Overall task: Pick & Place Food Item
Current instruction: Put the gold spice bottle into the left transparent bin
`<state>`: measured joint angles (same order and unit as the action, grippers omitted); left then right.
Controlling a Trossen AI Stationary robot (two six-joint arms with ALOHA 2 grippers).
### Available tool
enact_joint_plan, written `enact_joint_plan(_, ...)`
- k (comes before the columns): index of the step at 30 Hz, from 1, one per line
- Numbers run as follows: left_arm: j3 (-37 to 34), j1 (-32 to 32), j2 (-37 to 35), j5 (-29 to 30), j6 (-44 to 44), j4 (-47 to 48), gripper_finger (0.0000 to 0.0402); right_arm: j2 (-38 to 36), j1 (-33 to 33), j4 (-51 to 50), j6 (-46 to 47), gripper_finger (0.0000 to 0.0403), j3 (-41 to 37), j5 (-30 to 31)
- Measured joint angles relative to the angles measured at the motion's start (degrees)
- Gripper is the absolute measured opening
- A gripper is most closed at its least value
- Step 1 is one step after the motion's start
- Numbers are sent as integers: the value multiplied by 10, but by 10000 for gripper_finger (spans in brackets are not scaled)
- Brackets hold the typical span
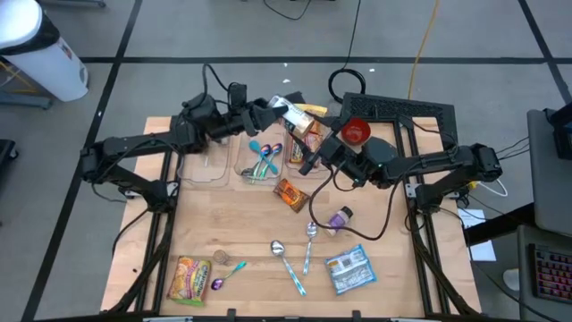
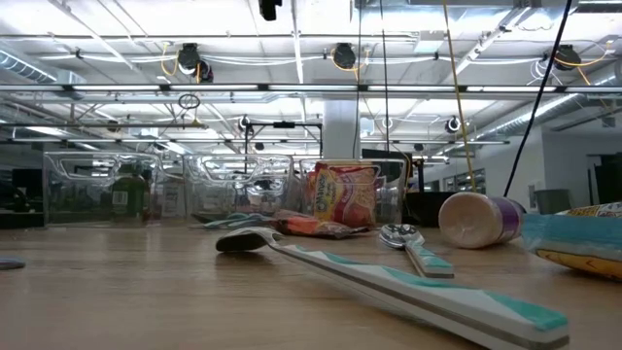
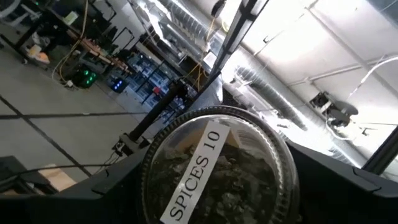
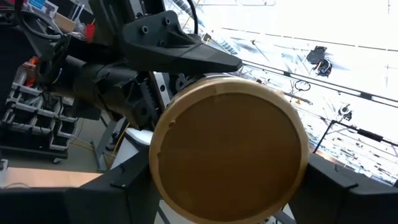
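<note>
The spice jar [image 1: 293,114] hangs in the air over the row of clear bins [image 1: 213,166] at the far side of the table, bridged between both arms. The right gripper [image 1: 309,141] is clamped on the end with the round wooden lid [image 4: 229,148]. The left gripper [image 1: 268,114] sits around the opposite, clear end, where a label reading "SPICES 10" shows through the base, and its jaws look spread rather than pinching. The jar looks rigid, smooth and probably glass or hard plastic: light, but slippery and likely to crack if dropped, and its loose contents may shift as it tilts. The straight round wall just behind the lid looks like the safest place to grip, squarely across the widest part. Below it, one bin holds teal-handled utensils [image 1: 261,161] and another a snack packet [image 2: 342,192]. Nearer on the table lie an orange wrapper [image 1: 290,193], a purple-capped bottle on its side [image 1: 338,217], spoons [image 1: 309,231], a blue pouch [image 1: 349,268] and a yellow chip bag [image 1: 190,279] — none crowds the jar, and the bin walls are well beneath it.
</note>
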<state>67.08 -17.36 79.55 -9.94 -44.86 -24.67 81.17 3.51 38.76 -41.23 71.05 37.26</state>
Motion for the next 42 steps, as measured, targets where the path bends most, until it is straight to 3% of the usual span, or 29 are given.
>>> enact_joint_plan(17,0,-17,0,-34,56,10,342,0,0,-10,-2,260,0,1)
enact_joint_plan(26,0,-21,0,-51,51,17,342,0,0,-12,0,260,0,2)
enact_joint_plan(31,0,-21,0,-54,34,14,314,0,0,-9,4,260,0,-1)
enact_joint_plan(42,-1,-21,0,-55,-2,1,302,-1,0,-8,5,260,0,-2)
